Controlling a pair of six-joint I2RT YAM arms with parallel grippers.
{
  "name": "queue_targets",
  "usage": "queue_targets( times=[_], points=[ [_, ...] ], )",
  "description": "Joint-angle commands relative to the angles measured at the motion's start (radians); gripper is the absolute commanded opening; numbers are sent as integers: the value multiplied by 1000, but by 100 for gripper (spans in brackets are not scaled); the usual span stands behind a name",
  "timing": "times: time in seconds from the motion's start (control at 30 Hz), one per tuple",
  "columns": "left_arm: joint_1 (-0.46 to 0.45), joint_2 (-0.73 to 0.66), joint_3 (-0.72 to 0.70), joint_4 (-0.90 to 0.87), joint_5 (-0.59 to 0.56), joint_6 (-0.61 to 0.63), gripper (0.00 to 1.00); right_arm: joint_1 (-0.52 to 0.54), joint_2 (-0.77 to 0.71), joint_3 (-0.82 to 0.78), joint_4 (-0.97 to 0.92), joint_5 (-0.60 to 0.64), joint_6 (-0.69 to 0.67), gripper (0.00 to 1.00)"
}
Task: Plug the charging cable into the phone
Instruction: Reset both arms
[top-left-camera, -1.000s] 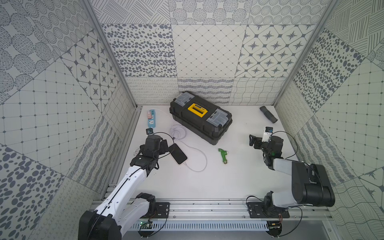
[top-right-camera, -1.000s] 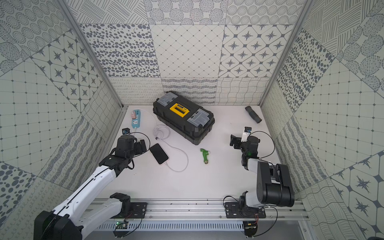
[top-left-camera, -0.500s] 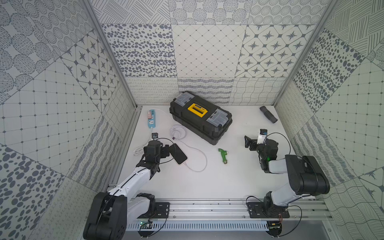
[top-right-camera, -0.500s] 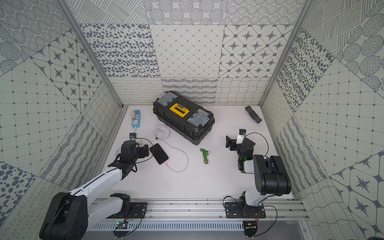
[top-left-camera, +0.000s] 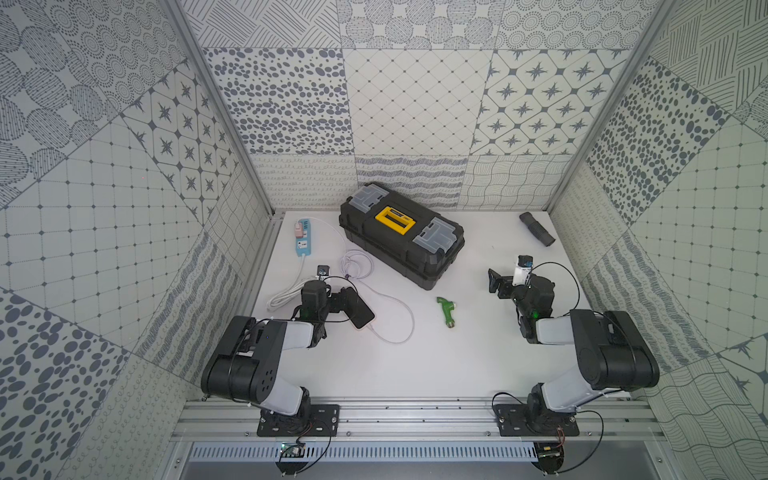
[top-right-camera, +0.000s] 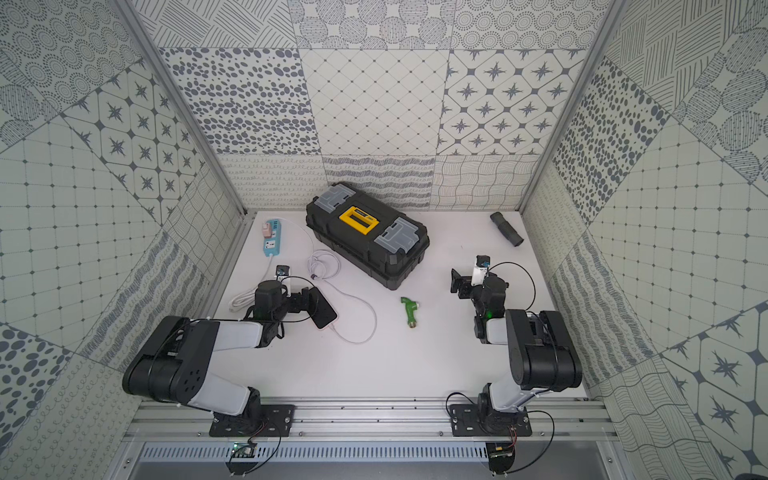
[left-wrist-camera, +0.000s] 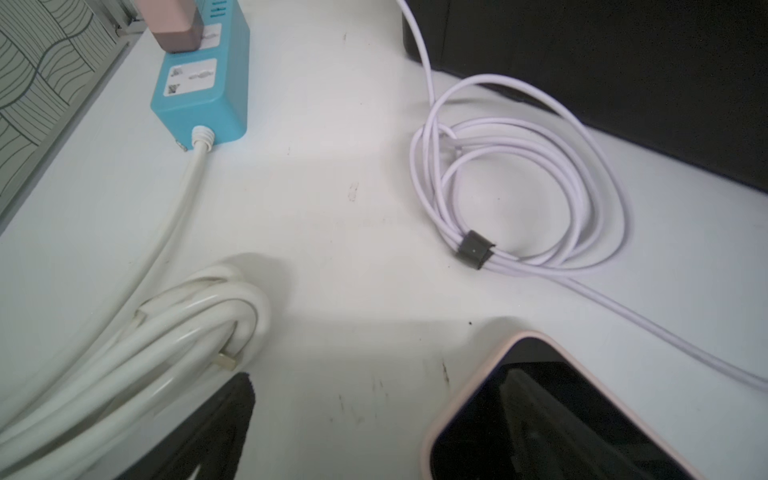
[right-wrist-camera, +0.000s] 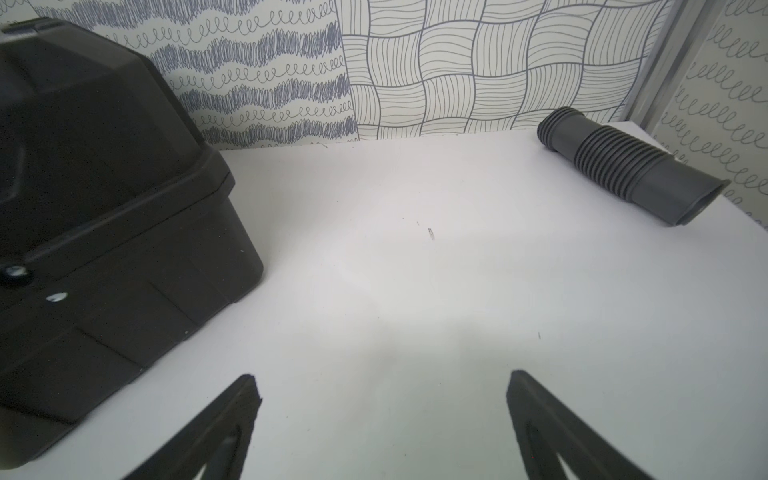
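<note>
The phone (top-left-camera: 360, 311) lies flat on the white table, screen up, in both top views (top-right-camera: 323, 309). The charging cable (top-left-camera: 400, 309) runs from a tied coil (left-wrist-camera: 519, 199) beside the toolbox, loops round and meets the phone's near end; its plug is too small to make out. My left gripper (top-left-camera: 338, 297) hovers open at the phone's far end. In the left wrist view one finger (left-wrist-camera: 208, 436) shows, while the second is lost against the dark screen (left-wrist-camera: 561, 415). My right gripper (right-wrist-camera: 382, 376) (top-left-camera: 500, 284) stands open over bare table, far right of the phone.
A black toolbox (top-left-camera: 401, 235) with a yellow latch stands at the back middle. A blue power strip (top-left-camera: 302, 237) and its thick white cord (left-wrist-camera: 145, 340) lie at the left wall. A green fitting (top-left-camera: 448, 311) lies mid-table, a dark ribbed tube (right-wrist-camera: 623, 162) back right.
The left gripper has come down closer to the table. The right gripper has shifted a little to the left. Phone and cable lie as before, and both grippers stay open.
</note>
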Motion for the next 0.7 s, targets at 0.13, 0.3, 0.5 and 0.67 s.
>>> queue_targets(
  times=[0.13, 0.3, 0.5, 0.67],
  points=[
    [9, 23, 4, 216, 82, 58, 97, 16, 2, 18, 0, 38, -14, 97],
    [6, 26, 10, 204, 102, 69, 97, 18, 2, 19, 1, 37, -14, 97],
    [7, 26, 13, 197, 108, 70, 97, 17, 2, 19, 2, 38, -14, 97],
    [6, 24, 12, 198, 112, 69, 97, 17, 2, 17, 1, 37, -14, 97]
  ],
)
